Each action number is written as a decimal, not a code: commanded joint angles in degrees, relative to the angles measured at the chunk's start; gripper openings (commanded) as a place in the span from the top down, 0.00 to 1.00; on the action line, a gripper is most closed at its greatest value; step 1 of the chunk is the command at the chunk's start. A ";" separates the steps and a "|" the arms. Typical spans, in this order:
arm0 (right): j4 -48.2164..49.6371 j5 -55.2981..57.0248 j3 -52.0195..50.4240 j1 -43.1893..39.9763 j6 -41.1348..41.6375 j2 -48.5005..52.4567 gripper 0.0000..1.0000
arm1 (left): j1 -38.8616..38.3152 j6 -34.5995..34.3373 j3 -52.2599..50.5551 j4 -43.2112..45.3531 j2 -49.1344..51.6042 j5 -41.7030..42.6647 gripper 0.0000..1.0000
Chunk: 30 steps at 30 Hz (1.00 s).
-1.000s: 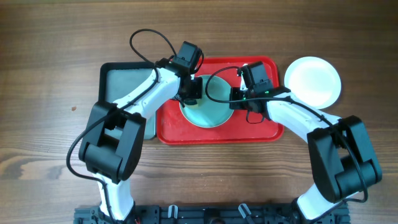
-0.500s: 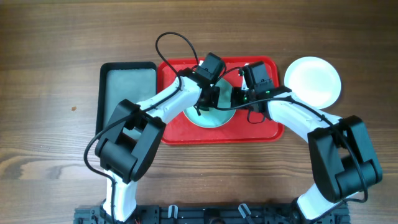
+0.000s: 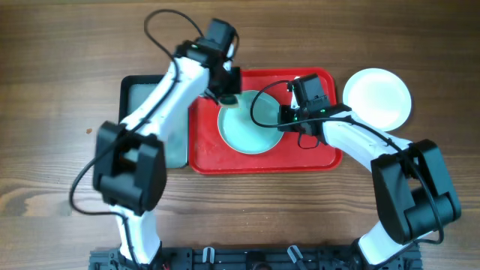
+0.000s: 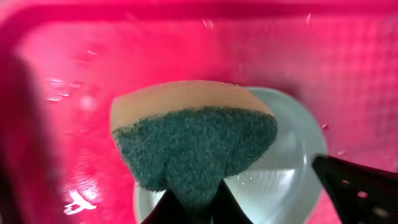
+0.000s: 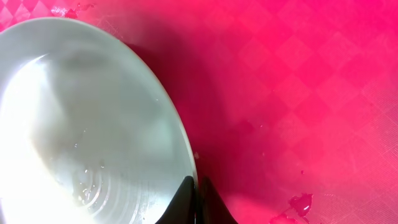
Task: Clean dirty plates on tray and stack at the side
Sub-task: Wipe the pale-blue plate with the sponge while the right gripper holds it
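Note:
A pale aqua-blue plate (image 3: 247, 127) lies on the red tray (image 3: 307, 154); it also shows in the left wrist view (image 4: 280, 180) and the right wrist view (image 5: 81, 124). My right gripper (image 3: 283, 116) is shut on the plate's right rim (image 5: 194, 193). My left gripper (image 3: 227, 96) is shut on a sponge (image 4: 193, 140), tan with a dark green scrub face, held at the tray's far left corner beside the plate's upper left edge. A white plate (image 3: 376, 97) sits on the table right of the tray. Only one aqua plate shows.
A black tray with a grey inside (image 3: 150, 112) lies left of the red tray, partly under my left arm. Water drops lie on the red tray (image 5: 298, 202). The table (image 3: 60, 60) is brown wood.
My left gripper with the sponge has swept from over the plate's middle back to the tray's far left corner. The right gripper has stayed on the plate's rim.

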 commanded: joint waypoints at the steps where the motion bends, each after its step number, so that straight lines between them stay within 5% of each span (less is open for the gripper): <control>1: 0.09 -0.48 -0.26 0.42 -0.15 -0.92 0.96 | 0.92 0.09 -0.13 -1.11 -2.12 1.07 0.94; 15: 0.07 -6.71 -0.26 0.42 -0.09 -0.92 0.96 | -2.91 -6.62 -23.56 17.88 -0.87 -3.15 0.96; 21: 0.22 -9.27 -0.26 0.42 0.09 -0.92 0.96 | -5.14 -6.56 -23.61 17.64 0.35 14.10 0.96; 30: 1.97 -11.37 -0.24 0.28 1.81 -0.92 0.96 | -9.16 -6.10 -21.86 17.79 -1.33 16.09 0.96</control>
